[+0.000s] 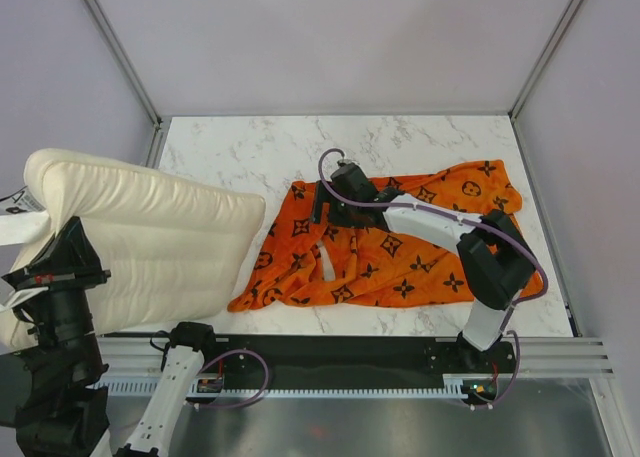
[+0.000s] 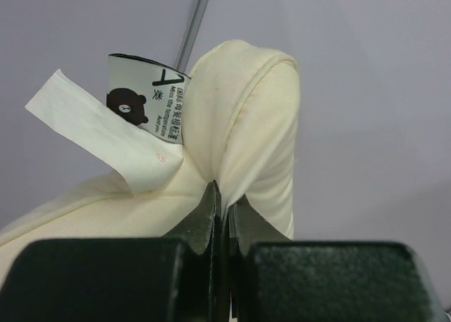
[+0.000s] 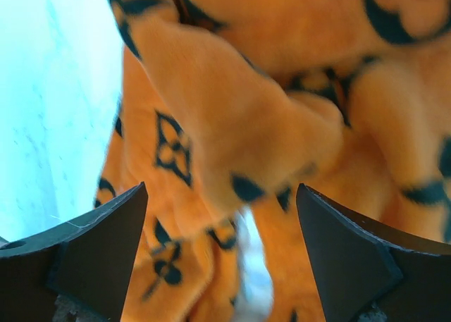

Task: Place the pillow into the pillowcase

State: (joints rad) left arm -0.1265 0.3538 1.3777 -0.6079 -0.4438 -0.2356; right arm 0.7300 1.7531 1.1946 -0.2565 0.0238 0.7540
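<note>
pillow (image 2: 246,125) tag (image 2: 151,100) (bear logo), monogrammed pillowcase (image 3: 239,118)

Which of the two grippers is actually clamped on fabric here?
The left gripper: its jaws are pinched shut on an edge of the pillow. The right gripper is wide open over the pillowcase.

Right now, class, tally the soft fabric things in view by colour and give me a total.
cream-white pillow: 1
orange pillowcase: 1
Total: 2
</note>
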